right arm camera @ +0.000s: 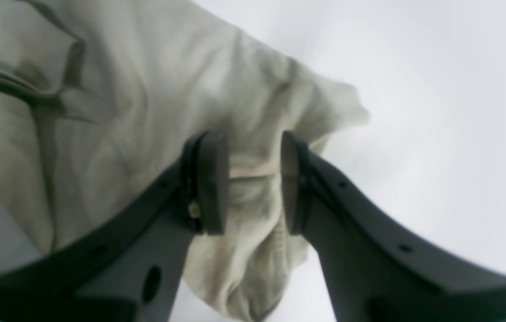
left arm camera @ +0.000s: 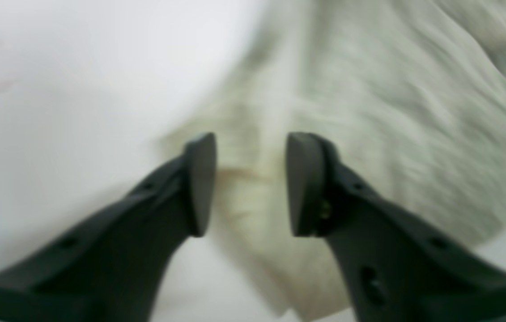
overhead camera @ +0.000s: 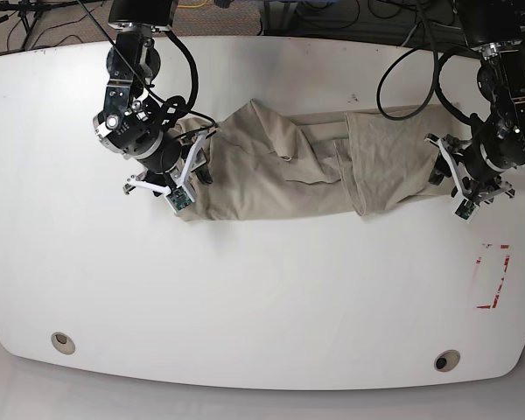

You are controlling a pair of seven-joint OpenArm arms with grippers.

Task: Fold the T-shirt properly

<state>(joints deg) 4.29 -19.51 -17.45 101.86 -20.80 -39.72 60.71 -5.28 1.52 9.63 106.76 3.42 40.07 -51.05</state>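
Left gripper (left arm camera: 250,183) jaws parted, cloth between but apparently released; right gripper (right arm camera: 253,181) parted and empty above T-shirt (overhead camera: 280,171) bunch at scene-left end. Shirt lies bunched lengthwise mid-table (overhead camera: 245,289), far half. Mid-fold; next, probably regrip right edge.

No readable text, label, brand or number shows anywhere; the red mark (overhead camera: 493,276) on the table (overhead camera: 262,297) carries no lettering

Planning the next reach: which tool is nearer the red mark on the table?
Left. Left tool is at the T-shirt end nearest the red mark; right tool is at the far end.
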